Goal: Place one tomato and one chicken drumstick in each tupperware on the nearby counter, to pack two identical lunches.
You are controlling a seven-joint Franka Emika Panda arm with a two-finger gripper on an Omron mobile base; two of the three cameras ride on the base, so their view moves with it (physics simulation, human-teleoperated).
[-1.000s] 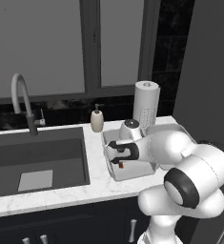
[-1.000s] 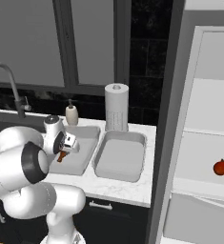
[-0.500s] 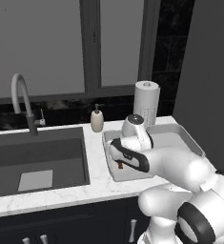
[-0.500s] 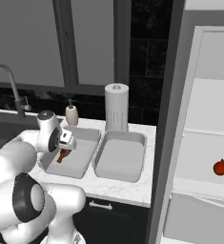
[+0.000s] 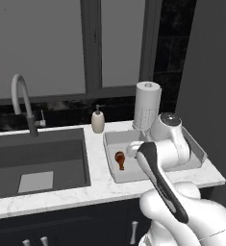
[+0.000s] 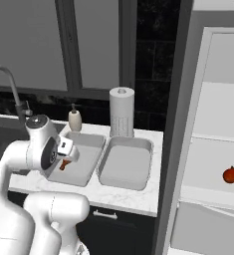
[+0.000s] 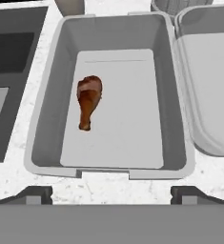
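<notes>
The claw (image 7: 111, 193) hangs over the near rim of the left tupperware (image 7: 46, 114), its finger tips (image 7: 36, 194) spread wide apart with nothing between them; from the base cameras the arm's own body hides most of it. A chicken drumstick (image 7: 88, 106) lies on the tub's floor toward its left wall, the rest of the floor bare. The second tupperware (image 6: 126, 164) sits just beside it on the right, rims nearly touching, cut off in the hand view. Both rest on the white marbled counter (image 5: 56, 197), with a dark sink (image 5: 35, 161) to the left and a paper-towel roll (image 5: 146, 104) and soap bottle (image 5: 98, 120) at the far edge. One tomato (image 6: 230, 175) sits on a fridge shelf (image 6: 208, 187), well apart to the right.
</notes>
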